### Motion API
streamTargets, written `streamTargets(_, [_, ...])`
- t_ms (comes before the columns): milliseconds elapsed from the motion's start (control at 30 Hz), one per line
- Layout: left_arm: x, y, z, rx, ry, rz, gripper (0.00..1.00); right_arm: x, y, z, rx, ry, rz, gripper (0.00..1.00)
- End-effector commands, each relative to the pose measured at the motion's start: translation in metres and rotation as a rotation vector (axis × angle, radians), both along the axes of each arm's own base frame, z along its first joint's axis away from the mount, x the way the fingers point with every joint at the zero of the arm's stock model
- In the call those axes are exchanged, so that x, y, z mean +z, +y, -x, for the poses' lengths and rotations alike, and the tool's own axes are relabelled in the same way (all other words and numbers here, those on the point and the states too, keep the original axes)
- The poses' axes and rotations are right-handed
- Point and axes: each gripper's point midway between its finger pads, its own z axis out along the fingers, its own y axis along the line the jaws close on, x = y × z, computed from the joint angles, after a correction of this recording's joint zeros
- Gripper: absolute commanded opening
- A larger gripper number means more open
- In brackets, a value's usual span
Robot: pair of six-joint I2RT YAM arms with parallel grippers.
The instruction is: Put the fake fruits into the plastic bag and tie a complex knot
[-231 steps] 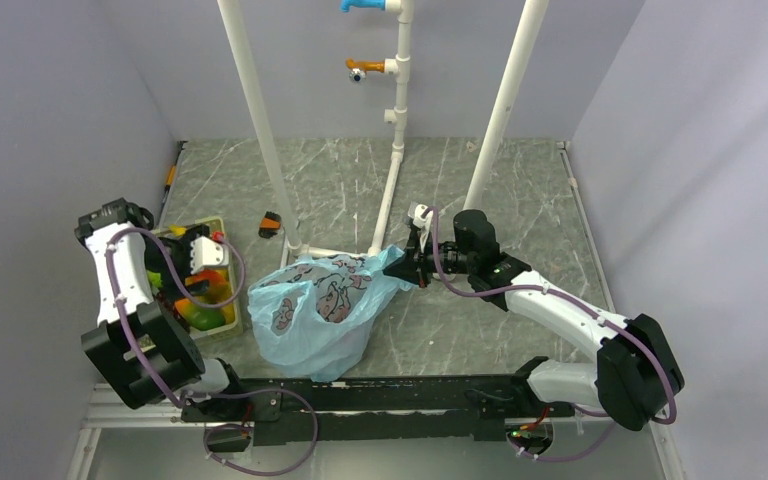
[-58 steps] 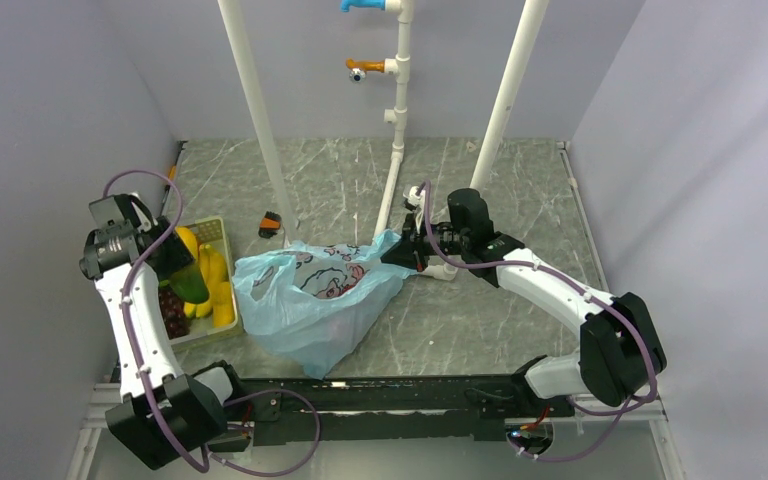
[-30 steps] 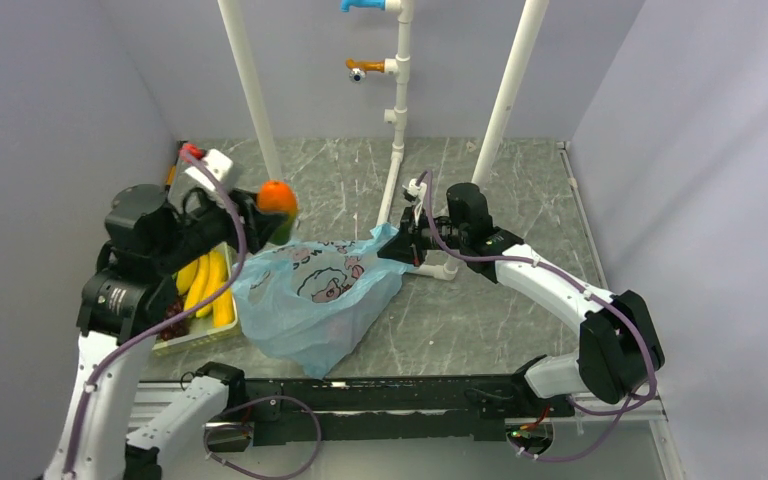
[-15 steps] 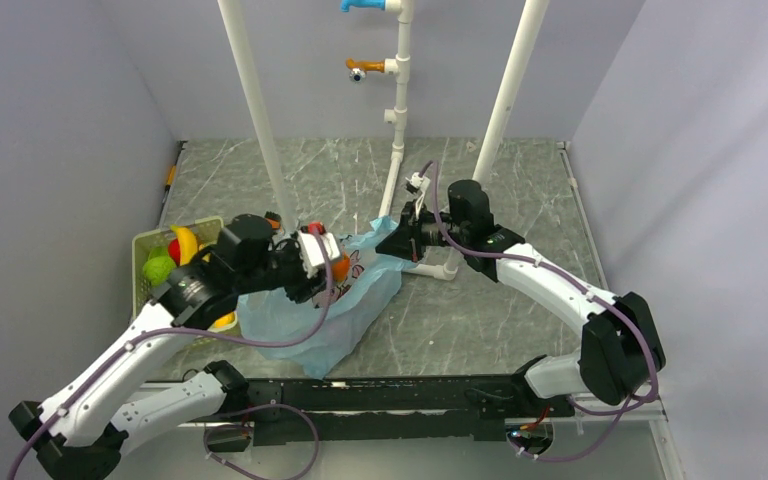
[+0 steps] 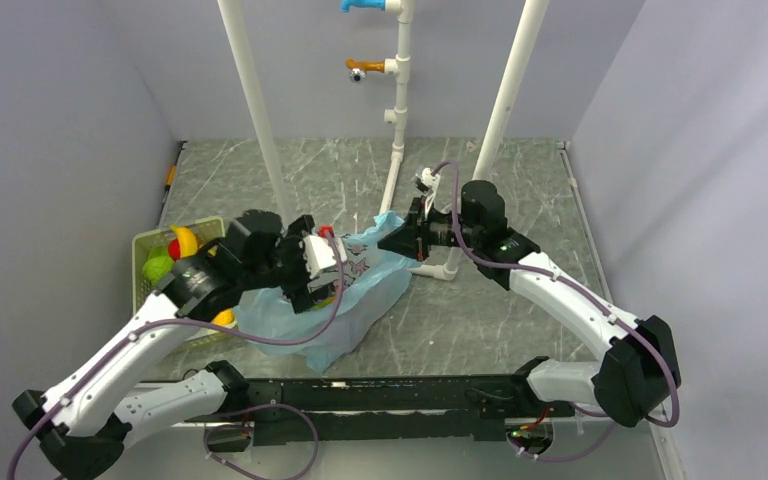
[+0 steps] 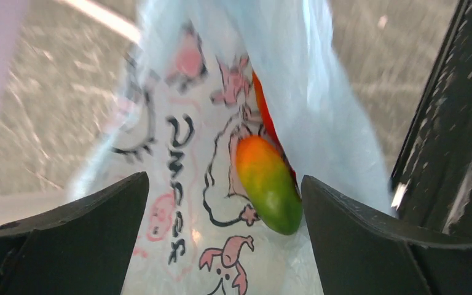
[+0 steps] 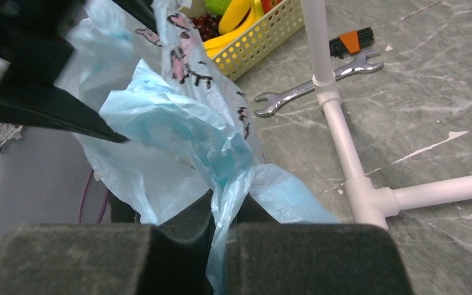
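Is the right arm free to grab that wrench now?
Probably not: the right hand is shut on the plastic bag, so it would have to drop that first, though the wrench lies nearby.

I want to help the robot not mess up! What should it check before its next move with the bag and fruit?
1. Right gripper holding the plastic bag: ok, shut on a bunched edge.
2. Left gripper empty: ok, fingers wide apart.
3. Mango inside the bag: ok, it lies on the printed plastic and touches neither finger.
4. All fruits packed: not ok, a banana and a green fruit sit in the yellow basket.
5. Bag tied shut: not ok, its mouth gapes.
6. Number of fruits in the bag: cannot tell, plastic hides most.
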Motion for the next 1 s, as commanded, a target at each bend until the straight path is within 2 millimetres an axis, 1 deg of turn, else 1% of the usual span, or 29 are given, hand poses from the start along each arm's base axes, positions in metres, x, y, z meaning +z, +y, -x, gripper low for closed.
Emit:
streamTargets(0, [0.097,-0.024,0.028,-0.152,-0.062,0.234,0.99,0.033,0.0,0.001,-0.005,-0.128,-0.053,0.08])
streamTargets(33, [0.111,-0.027,0.033,-0.176,-0.058,0.265,0.99,0.034,0.001,0.002,-0.004,-0.139,-0.055,0.09])
streamTargets(100, [0.131,-0.034,0.034,-0.185,-0.044,0.307,0.99,0.039,0.001,0.002,-0.011,-0.163,-0.061,0.1])
streamTargets(167, [0.143,-0.041,0.029,-0.18,-0.029,0.326,0.97,0.045,0.001,0.002,-0.018,-0.194,-0.065,0.1])
streamTargets(300, [0.163,-0.056,0.01,-0.136,-0.006,0.361,0.95,0.053,0.002,0.007,-0.014,-0.258,-0.06,0.14])
streamTargets(400, [0.17,-0.07,-0.002,-0.114,0.042,0.378,0.97,0.056,0.003,0.012,0.0,-0.297,-0.053,0.17])
streamTargets(533, [0.169,-0.089,-0.01,-0.125,0.133,0.391,0.97,0.065,0.003,0.015,-0.001,-0.337,-0.051,0.19])
streamTargets(633, [0.165,-0.101,-0.013,-0.15,0.165,0.398,0.93,0.069,0.002,0.017,0.0,-0.349,-0.049,0.2])
streamTargets(700, [0.164,-0.106,-0.015,-0.165,0.174,0.401,0.86,0.073,0.001,0.017,-0.005,-0.353,-0.05,0.23])
streamTargets(767, [0.162,-0.11,-0.019,-0.168,0.174,0.397,0.73,0.081,0.0,0.018,-0.003,-0.365,-0.06,0.25])
streamTargets(800, [0.162,-0.11,-0.021,-0.166,0.17,0.392,0.65,0.085,0.0,0.019,-0.002,-0.372,-0.066,0.25])
streamTargets(900, [0.162,-0.108,-0.032,-0.138,0.12,0.374,0.32,0.096,-0.002,0.022,-0.003,-0.388,-0.078,0.25])
streamTargets(967, [0.168,-0.104,-0.037,-0.12,0.067,0.373,0.2,0.102,-0.004,0.024,0.008,-0.426,-0.068,0.25])
